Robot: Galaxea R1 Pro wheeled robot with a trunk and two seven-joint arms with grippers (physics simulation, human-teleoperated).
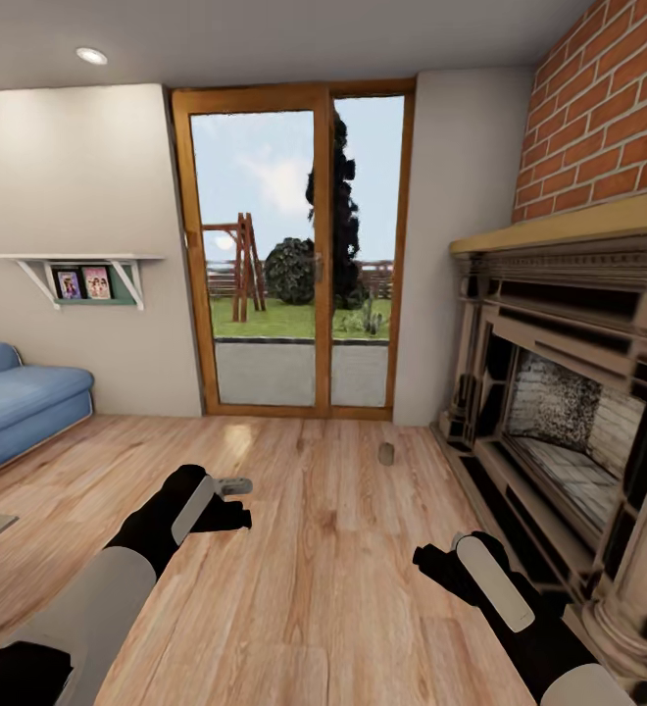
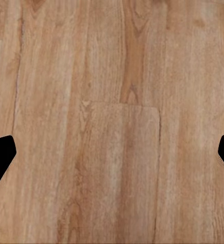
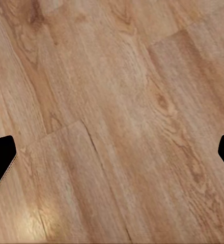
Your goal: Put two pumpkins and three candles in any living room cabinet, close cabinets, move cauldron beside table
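Standing on the wood floor (image 1: 323,588), the robot faced a glass patio door (image 1: 294,245) far ahead, a fireplace (image 1: 569,392) on the right and a blue sofa (image 1: 20,402) at far left. One candle (image 1: 386,453) sat on the floor ahead, slightly right of centre, between the door and the fireplace and well apart from both arms. No pumpkin, cabinet or cauldron was seen.

The left gripper (image 2: 112,152) and the right gripper (image 3: 112,152) hung low over bare planks. In each wrist view the two black fingertips sat at opposite edges with only floor between them, so both jaws were spread wide and held nothing.

Judgement on the candle: a short stubby cylinder, probably light, rigid and not fragile. Its smooth sides could slip or roll if tipped. Best grip looked like a top-down pinch across the round body at mid height, fingers closing on opposite sides. The right arm looked like the nearer one to use.
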